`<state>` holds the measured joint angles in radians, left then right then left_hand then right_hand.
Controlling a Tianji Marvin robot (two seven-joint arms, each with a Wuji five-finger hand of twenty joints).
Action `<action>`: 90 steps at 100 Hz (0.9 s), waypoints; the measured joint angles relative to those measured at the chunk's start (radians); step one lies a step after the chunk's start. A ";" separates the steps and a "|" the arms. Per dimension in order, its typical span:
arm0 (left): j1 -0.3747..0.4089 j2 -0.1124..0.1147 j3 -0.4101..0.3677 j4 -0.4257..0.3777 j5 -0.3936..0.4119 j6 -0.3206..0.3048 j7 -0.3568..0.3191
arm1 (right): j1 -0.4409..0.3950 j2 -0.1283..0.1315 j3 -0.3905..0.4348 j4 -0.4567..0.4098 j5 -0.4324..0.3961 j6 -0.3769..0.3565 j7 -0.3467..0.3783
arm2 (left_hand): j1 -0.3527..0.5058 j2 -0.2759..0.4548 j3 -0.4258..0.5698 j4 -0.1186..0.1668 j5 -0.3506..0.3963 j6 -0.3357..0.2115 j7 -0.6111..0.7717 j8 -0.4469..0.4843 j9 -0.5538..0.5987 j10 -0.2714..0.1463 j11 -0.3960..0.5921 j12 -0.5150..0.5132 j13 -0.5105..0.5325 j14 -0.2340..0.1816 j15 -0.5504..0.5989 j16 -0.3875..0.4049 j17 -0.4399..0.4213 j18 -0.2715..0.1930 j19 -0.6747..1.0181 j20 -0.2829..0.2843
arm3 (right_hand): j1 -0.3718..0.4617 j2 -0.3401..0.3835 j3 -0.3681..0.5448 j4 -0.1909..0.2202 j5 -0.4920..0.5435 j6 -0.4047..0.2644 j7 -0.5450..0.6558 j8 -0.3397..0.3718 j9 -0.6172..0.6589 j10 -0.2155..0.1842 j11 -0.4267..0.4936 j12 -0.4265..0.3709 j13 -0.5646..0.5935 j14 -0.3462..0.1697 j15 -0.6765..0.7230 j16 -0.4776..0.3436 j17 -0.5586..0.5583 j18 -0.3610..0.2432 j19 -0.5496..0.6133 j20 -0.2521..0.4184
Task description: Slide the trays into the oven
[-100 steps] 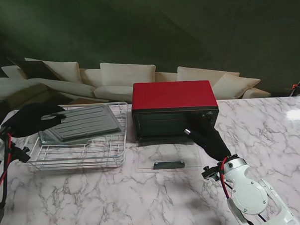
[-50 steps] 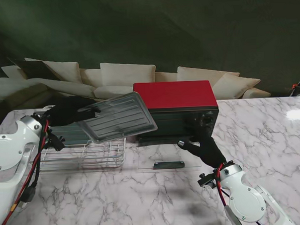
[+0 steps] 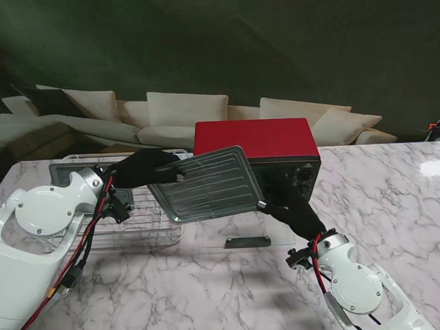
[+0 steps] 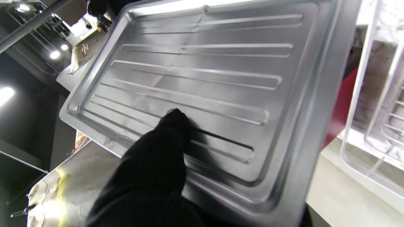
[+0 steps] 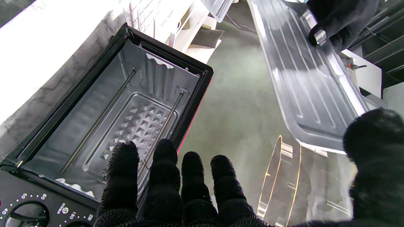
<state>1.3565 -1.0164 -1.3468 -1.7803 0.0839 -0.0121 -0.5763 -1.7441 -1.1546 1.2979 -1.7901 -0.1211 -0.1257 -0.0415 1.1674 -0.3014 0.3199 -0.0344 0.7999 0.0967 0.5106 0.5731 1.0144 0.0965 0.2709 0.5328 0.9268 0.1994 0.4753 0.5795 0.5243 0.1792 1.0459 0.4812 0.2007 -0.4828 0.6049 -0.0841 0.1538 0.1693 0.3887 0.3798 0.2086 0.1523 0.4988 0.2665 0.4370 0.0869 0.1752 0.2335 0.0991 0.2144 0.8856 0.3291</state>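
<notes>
the tray (image 3: pixel 210 184), a ribbed grey metal sheet with a raised rim, hangs in the air tilted in front of the red oven (image 3: pixel 252 140), covering the left part of the oven's front in the stand's view. the left hand (image 3: pixel 142 168), in a black glove, pinches the tray by its left edge; the left wrist view shows a black finger (image 4: pixel 175 121) pressed flat on the ribbed face near that rim. the left arm (image 3: pixel 43 216) reaches across from the table's left side, its white forearm passing over the wire rack (image 3: pixel 131 224) that sits toward the table's far left corner. a second flat grey tray (image 3: pixel 68 172) lies on that rack, mostly hidden behind the arm. the right hand (image 3: pixel 294 213), also gloved in black, is raised just in front of the oven's right half, holding nothing; in the right wrist view its four fingers (image 5: pixel 163 164) stand side by side, slightly parted, with the thumb (image 5: pixel 374 138) well apart from them. the same view looks into the open oven cavity (image 5: pixel 126 113) with its heating rods. the glass oven door (image 3: pixel 245 237) lies folded down flat on the marble table (image 3: pixel 174 291), its handle toward me.
</notes>
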 measured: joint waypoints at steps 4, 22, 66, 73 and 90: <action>-0.008 0.000 0.012 0.004 0.000 0.005 -0.003 | 0.006 0.001 -0.002 0.002 -0.001 0.002 0.006 | 0.000 0.000 0.000 0.000 0.000 0.001 0.000 0.000 0.000 0.000 0.000 0.000 0.000 0.000 0.000 0.000 0.000 0.000 0.000 0.000 | 0.000 0.001 0.005 0.000 0.009 0.000 0.002 0.000 0.012 0.007 0.012 0.003 0.002 0.003 0.017 0.007 0.008 0.000 0.008 0.000; -0.030 -0.005 0.045 0.021 0.000 0.022 -0.003 | 0.023 0.005 -0.014 0.006 -0.002 0.005 0.023 | 0.000 0.000 0.000 0.000 0.000 0.003 0.000 0.001 0.000 0.001 0.000 0.000 0.000 0.000 0.000 0.000 -0.001 0.000 0.000 0.000 | 0.031 0.002 0.005 0.000 0.028 0.010 0.013 0.000 0.028 0.015 0.047 0.014 0.041 0.019 0.093 0.056 0.058 0.000 0.085 0.035; -0.065 -0.005 0.093 0.042 0.007 0.039 -0.031 | 0.051 0.008 -0.045 0.009 0.059 0.013 0.056 | 0.000 0.000 0.001 0.000 0.000 0.004 0.000 0.004 0.000 0.001 0.000 0.000 -0.010 0.003 0.000 0.000 -0.007 0.000 0.000 0.000 | 0.283 0.097 -0.196 0.000 0.050 0.012 0.125 0.012 0.103 0.026 0.136 0.055 0.131 0.035 0.211 0.102 0.182 -0.002 0.180 0.059; -0.068 -0.005 0.099 0.046 0.007 0.042 -0.030 | 0.053 0.007 -0.048 0.011 0.071 0.014 0.056 | 0.000 0.000 0.001 0.000 0.000 0.004 0.000 0.004 0.000 0.001 0.000 0.000 -0.011 0.003 0.000 0.000 -0.007 0.000 0.000 0.000 | 0.338 0.114 -0.168 0.002 0.050 0.012 0.151 0.014 0.109 0.026 0.161 0.065 0.158 0.039 0.247 0.121 0.226 -0.002 0.212 0.059; -0.086 -0.005 0.122 0.061 0.012 0.050 -0.029 | 0.054 0.007 -0.052 0.014 0.083 0.027 0.069 | 0.000 0.000 0.001 0.000 0.000 0.004 0.000 0.004 0.000 0.002 0.000 0.000 -0.011 0.003 0.000 0.000 -0.008 0.000 0.000 0.000 | 0.276 0.113 0.153 -0.023 0.075 0.013 0.208 0.034 0.155 0.030 0.236 0.101 0.233 0.047 0.338 0.162 0.369 -0.002 0.303 0.062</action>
<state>1.2710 -1.0217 -1.2248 -1.7190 0.0954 0.0375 -0.6057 -1.6898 -1.1473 1.2460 -1.7765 -0.0379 -0.0983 0.0276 1.1675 -0.3010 0.3207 -0.0344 0.7999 0.1010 0.5106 0.5772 1.0144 0.0980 0.2708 0.5328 0.9159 0.2028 0.4753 0.5795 0.5164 0.1795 1.0459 0.4815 0.4763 -0.3695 0.7576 -0.1071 0.2289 0.1825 0.5965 0.4133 0.3632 0.1827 0.7344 0.3670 0.6699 0.1339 0.5133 0.3952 0.4682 0.2126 1.1888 0.3911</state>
